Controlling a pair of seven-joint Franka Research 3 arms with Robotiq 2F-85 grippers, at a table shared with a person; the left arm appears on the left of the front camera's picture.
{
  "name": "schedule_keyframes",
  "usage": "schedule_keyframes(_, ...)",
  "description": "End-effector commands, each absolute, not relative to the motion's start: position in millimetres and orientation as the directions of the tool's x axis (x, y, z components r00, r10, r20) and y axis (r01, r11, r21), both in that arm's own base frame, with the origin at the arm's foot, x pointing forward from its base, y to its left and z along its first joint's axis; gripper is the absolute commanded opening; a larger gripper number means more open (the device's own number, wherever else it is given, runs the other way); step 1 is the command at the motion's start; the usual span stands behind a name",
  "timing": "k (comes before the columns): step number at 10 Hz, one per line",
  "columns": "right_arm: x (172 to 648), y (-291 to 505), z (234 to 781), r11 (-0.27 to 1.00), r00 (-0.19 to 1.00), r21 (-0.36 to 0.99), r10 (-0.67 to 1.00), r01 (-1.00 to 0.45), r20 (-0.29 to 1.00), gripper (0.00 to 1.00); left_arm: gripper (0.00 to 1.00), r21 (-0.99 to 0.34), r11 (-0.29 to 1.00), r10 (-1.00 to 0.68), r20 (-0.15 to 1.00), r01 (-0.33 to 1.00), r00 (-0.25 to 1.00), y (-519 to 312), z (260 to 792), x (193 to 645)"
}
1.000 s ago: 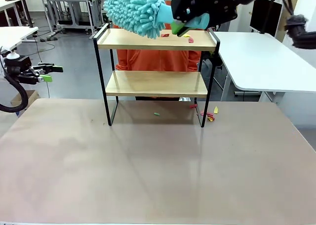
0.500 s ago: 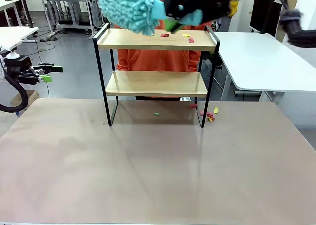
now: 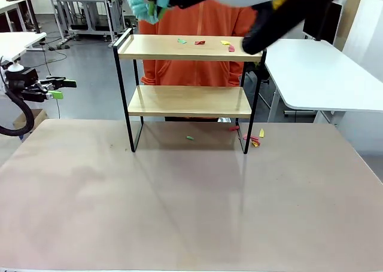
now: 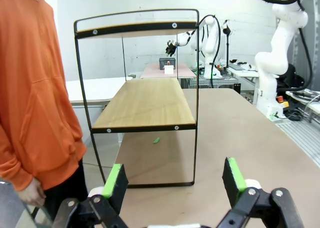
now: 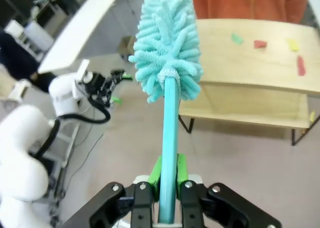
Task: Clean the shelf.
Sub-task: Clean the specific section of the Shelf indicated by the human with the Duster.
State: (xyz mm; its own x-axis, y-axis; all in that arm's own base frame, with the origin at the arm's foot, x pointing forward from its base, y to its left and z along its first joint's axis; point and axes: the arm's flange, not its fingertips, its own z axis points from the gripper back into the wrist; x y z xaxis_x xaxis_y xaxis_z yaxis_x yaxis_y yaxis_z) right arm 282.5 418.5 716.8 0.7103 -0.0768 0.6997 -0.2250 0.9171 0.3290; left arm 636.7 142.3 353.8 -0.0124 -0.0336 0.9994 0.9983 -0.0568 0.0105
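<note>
White tables (image 3: 317,69) stand on grey floor (image 3: 84,86), walls (image 4: 150,2) seemingly white.

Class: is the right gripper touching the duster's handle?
Touching. The right wrist view shows the right gripper with green pads pressed against both sides of the duster handle.

- left arm (image 3: 23,83) is hanging out low at the far left edge, wrist pointing sideways toward the middle
- left gripper (image 4: 173,178) is sitting wide open, green pads (image 4: 114,180) well apart, gripping nothing
- right arm (image 3: 269,21) is reaching in from the right, way up high and past the middle, looking pretty blurry in the front view
- right gripper (image 5: 168,174) is clamping tight on a duster (image 5: 167,52) by its handle, fingers pinching it from both sides
</note>
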Motion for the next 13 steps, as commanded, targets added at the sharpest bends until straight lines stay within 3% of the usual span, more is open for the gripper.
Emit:
schedule_keyframes(1,302,480,732,0.941,0.68,0.328,-0.188,-0.082,0.708,0.13,1.0,0.011,-0.062,-0.036,0.999,0.998,-0.013,141,357,635)
schedule_keyframes(8,339,522,678,0.949,0.728,0.316,-0.207,-0.014,0.654,0.13,1.0,0.011,-0.062,-0.036,0.999,0.998,-0.013,141,357,635)
schedule_keyframes(11,348,519,640,0.927,0.788,0.376,-0.233,0.002,0.57,0.13,1.0,0.011,-0.062,-0.036,0.999,0.998,-0.013,141,357,635)
schedule_keyframes(12,351,514,637,0.885,0.782,0.466,-0.29,-0.001,0.551,0.13,1.0,0.011,-0.062,-0.036,0.999,0.998,-0.013,141,357,635)
schedule_keyframes(13,337,495,644,0.944,0.789,0.328,-0.187,-0.02,0.585,0.13,1.0,0.011,-0.062,-0.036,0.999,0.998,-0.013,141,357,635)
